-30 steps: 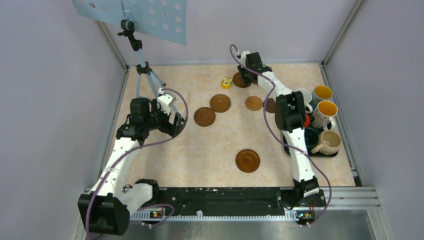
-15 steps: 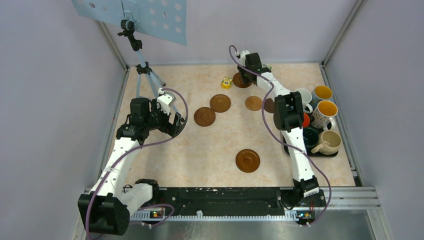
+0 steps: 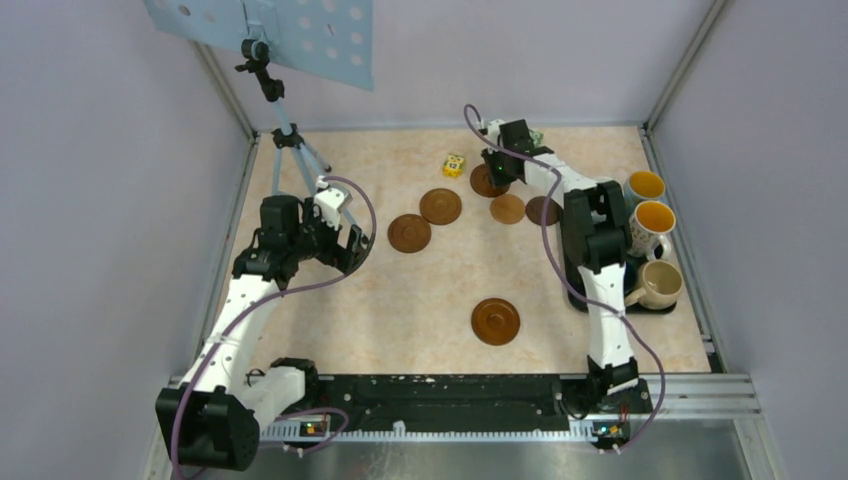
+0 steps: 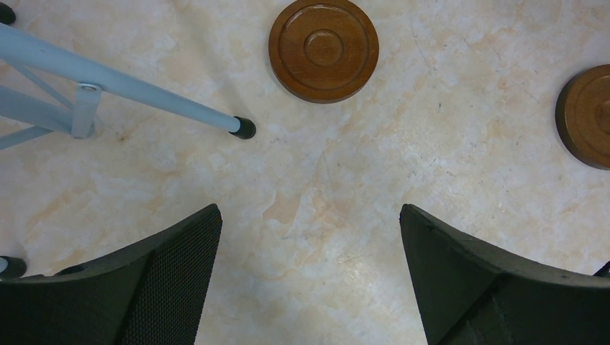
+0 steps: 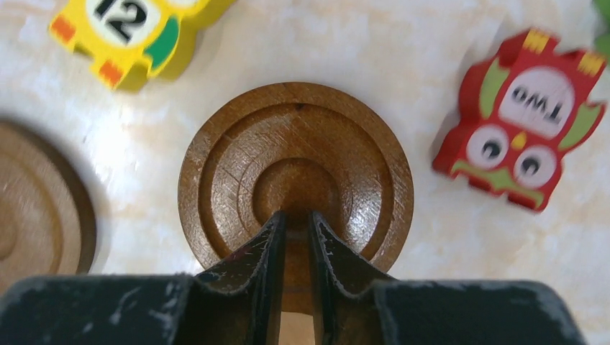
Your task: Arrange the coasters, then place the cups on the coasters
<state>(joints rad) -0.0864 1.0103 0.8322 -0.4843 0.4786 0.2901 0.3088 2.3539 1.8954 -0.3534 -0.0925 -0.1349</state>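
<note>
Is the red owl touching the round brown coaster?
Apart: the right wrist view shows a strip of pale table between the red owl and the coaster.

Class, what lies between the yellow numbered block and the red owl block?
A round wooden coaster, the right gripper with its tips at its middle, seen in the right wrist view.

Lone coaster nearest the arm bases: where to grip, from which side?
Outer rim, one jaw on each side of it at one edge, coming straight down. The lone coaster lies flat on the table with bare surface all round, so no side is blocked; its thin edge is probably the only purchase.
</note>
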